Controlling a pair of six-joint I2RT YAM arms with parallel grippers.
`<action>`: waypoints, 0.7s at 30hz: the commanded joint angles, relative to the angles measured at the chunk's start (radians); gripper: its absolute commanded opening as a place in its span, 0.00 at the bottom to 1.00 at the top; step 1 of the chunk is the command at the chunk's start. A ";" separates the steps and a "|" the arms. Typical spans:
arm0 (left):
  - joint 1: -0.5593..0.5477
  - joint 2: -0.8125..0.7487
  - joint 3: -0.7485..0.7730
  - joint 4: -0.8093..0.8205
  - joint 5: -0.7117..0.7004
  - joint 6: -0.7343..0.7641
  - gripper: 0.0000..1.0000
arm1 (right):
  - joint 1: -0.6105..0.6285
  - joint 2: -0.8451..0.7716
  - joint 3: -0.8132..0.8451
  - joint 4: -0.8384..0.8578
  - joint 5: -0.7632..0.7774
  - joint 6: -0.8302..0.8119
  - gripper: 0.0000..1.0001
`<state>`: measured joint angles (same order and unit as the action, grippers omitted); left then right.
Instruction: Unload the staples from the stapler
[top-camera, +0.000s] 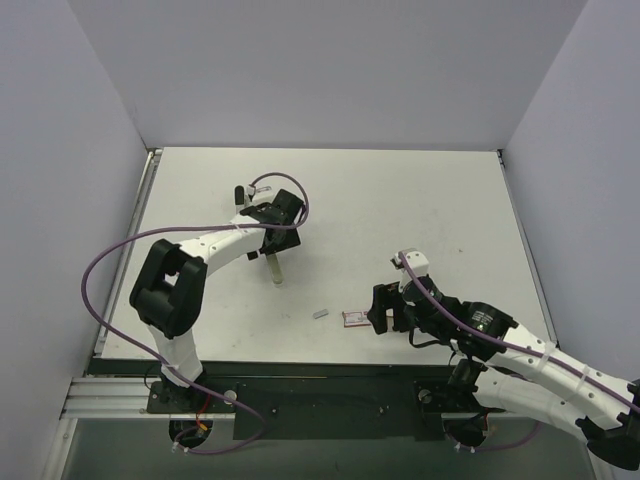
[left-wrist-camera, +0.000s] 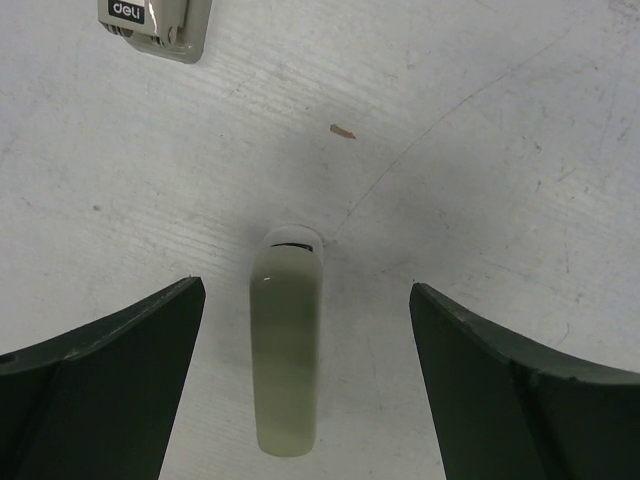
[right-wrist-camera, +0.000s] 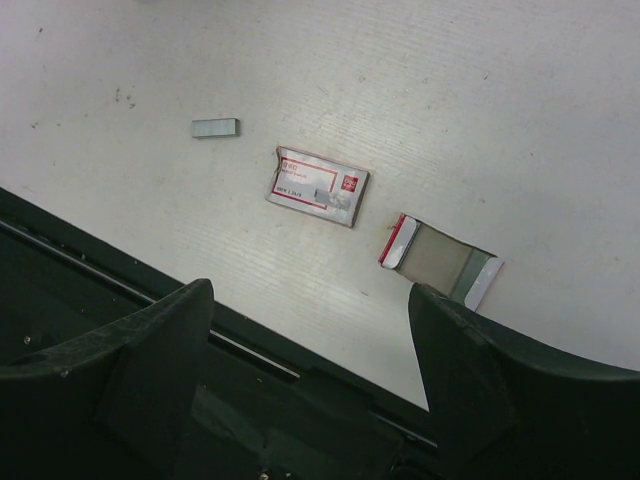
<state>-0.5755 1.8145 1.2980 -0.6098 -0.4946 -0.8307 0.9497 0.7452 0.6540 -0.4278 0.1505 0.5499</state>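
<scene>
**Surface.** Flat white table (top-camera: 420, 200), matt. The wrist views show fine scratches, scuffs and one tiny brown fleck (left-wrist-camera: 343, 131). A metal rail (top-camera: 143, 230) runs along its left edge and a black base plate (top-camera: 330, 405) along its near edge.

**Room.** Plain pale grey-lilac walls (top-camera: 320, 60) close the left, far and right sides.

**Items, left to right in the top view.**

1. Small slim stapler (top-camera: 243, 203) (left-wrist-camera: 155, 25), silvery-beige metal body. It lies on the table at upper left of centre, just left of the left gripper. The left wrist view catches only one end, in the upper left corner of the frame: a beige shell around a black panel lettered "deli" in white. Neither gripper touches it.
2. Left gripper (top-camera: 272, 222) (left-wrist-camera: 307, 288), dark two-finger type. Its fingers are spread wide and hold nothing.
3. Plain olive-grey rounded bar (top-camera: 273, 268) (left-wrist-camera: 287, 350). It lies lengthwise between the left fingers in the wrist view, touching neither, and sits apart from the stapler.
4. Short silvery strip (top-camera: 321, 313) (right-wrist-camera: 215, 127), lower centre, lying loose on the table.
5. Small red-and-white box (top-camera: 353, 318) (right-wrist-camera: 317, 187), flat, just right of the strip.
6. Opened red-and-white cardboard sleeve (right-wrist-camera: 440, 262), near the box. It shows clearly in the right wrist view and partly in the top view.
7. Right gripper (top-camera: 376, 310) (right-wrist-camera: 310, 288), lower right, by the near edge. Its fingers are spread apart and hold nothing. It is well apart from the stapler.
</scene>
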 joint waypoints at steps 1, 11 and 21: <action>-0.004 0.009 -0.025 0.011 -0.024 -0.013 0.94 | 0.001 0.014 -0.007 0.009 0.011 -0.004 0.73; -0.004 0.011 -0.060 0.038 -0.016 -0.007 0.84 | 0.001 0.020 -0.017 0.026 -0.003 0.001 0.72; -0.004 0.003 -0.071 0.051 -0.019 -0.008 0.72 | 0.001 0.011 -0.027 0.031 -0.017 0.001 0.70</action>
<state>-0.5755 1.8313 1.2270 -0.5903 -0.4942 -0.8310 0.9497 0.7593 0.6365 -0.4080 0.1349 0.5495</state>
